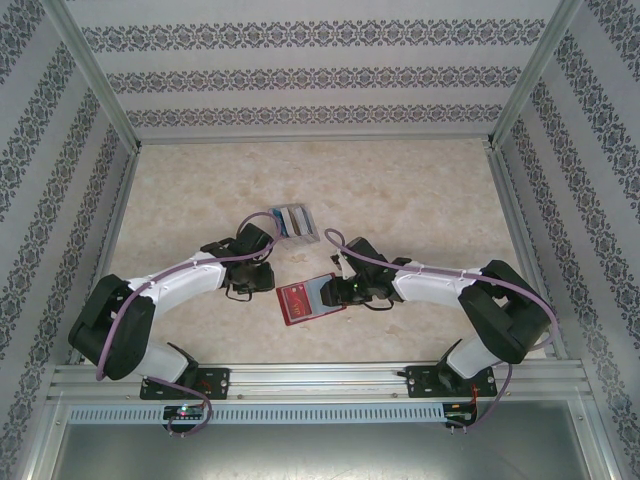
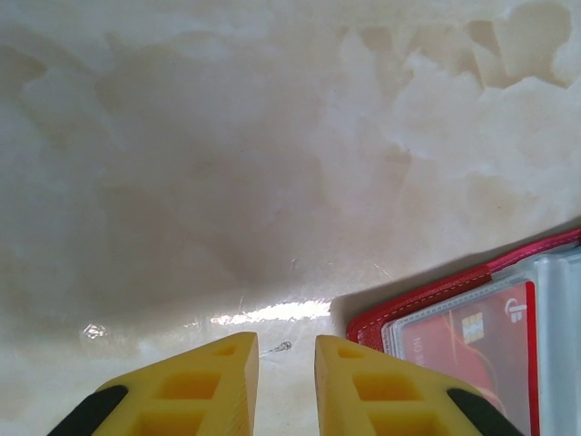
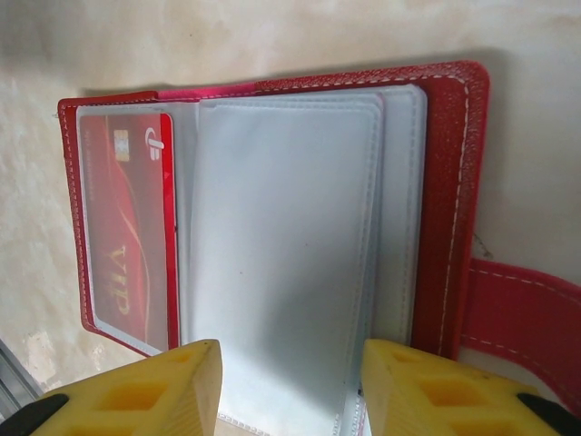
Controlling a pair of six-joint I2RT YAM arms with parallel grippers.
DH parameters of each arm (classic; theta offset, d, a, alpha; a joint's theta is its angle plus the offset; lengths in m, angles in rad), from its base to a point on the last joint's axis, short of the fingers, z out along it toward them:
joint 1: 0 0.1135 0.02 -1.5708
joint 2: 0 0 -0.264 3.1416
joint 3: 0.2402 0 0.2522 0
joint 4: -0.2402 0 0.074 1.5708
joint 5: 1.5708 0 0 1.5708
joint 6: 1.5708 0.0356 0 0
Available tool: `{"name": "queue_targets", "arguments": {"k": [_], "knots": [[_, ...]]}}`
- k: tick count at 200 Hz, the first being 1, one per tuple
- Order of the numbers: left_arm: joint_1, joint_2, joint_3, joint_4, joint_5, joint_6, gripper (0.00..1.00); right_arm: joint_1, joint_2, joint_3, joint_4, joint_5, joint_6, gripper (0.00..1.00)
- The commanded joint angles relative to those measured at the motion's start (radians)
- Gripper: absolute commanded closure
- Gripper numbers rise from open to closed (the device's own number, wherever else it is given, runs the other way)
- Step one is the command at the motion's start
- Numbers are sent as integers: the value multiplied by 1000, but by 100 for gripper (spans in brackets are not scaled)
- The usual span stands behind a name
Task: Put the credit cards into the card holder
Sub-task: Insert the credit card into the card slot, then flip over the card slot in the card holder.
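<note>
Card holder is lying open on the table, in the nearer half, right between my two arms. On the right wrist feed I'm looking straight down into it. There's a red leather border round the edge, greyish clear pockets fanned across the middle, and a red VIP card tucked into the leftmost pocket. The snap tab lies flat, sticking out on the right side of that view.

Right gripper hovers over the lower edge of the pockets, jaws fairly wide apart. The bottom of the clear leaves runs into the gap between them. Nothing is pinched, though I can't tell whether a finger touches the plastic.

Over to the left wrist feed: left gripper points down at bare marbled table. Its jaws are narrow, just a slim gap with nothing in it. A corner of the holder sits just to its right, showing the red rim and the VIP card under clear film.

From above, the credit cards, blue and pale, stand in a clear tray. It's further back, just beyond the left arm's wrist and apart from the holder.
</note>
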Motion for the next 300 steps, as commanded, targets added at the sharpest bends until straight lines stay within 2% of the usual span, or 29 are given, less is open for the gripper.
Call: {"name": "queue_targets", "arguments": {"k": [1, 35, 54, 91, 148, 165, 191, 242, 263, 275, 300], "knots": [[10, -15, -8, 18, -1, 0, 76, 11, -4, 14, -1, -3, -8, 56], [10, -8, 3, 14, -3, 8, 76, 11, -5, 23, 3, -20, -14, 68], [11, 1, 14, 5, 5, 9, 76, 11, 2, 20, 17, -28, -6, 67], [10, 13, 19, 8, 14, 9, 76, 14, 5, 22, 33, -45, -7, 74], [25, -6, 16, 6, 18, -27, 75, 20, 15, 13, 190, -155, 42, 66], [56, -44, 16, -27, 6, -33, 67, 38, 14, 24, 212, -156, 42, 65], [152, -143, -11, -51, -2, -44, 39, 78, 27, 41, 235, -131, 30, 60], [259, -253, -5, -101, -27, -31, 12, 95, 201, 98, 418, -316, 134, 51], [320, -280, -41, -44, 43, -39, 9, 69, 155, 110, 400, -312, 136, 50], [329, -289, -53, -25, 4, -45, 9, 49, 106, 133, 330, -285, 106, 48], [330, -286, -53, 18, -52, -29, 8, 3, 25, 244, 111, -132, -34, 47]]}}
